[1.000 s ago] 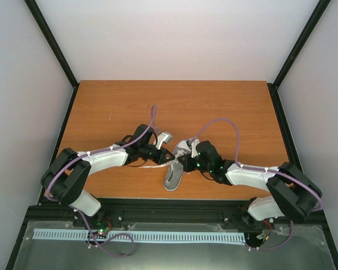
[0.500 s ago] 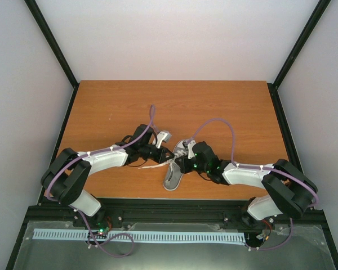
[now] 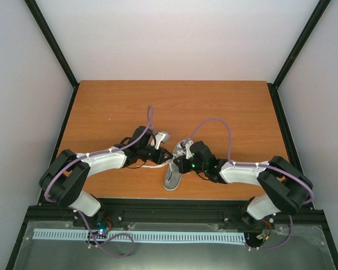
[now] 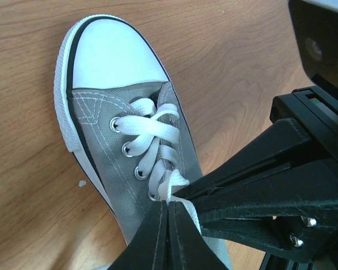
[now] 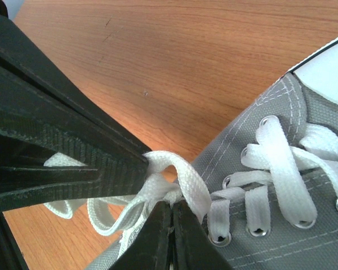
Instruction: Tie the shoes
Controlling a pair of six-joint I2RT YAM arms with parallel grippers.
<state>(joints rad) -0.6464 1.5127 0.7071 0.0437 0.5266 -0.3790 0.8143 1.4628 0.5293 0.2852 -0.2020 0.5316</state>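
- Your left pincer (image 4: 168, 212) is pinched closed on the lace (image 4: 170, 185).
- Your right pincer (image 5: 172, 211) likewise, its tips just beside the left's.
- Both arms reach inward, elbows out.

The wood-grain counter (image 3: 112, 107) before me carried one grey sneaker (image 4: 107, 152), upright on its sole near my edge, white lace (image 5: 96, 216) trailing onto the wood.

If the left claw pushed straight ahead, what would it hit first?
Most likely the white laces on the grey sneaker, directly ahead of the left claw; depth is hard to judge.
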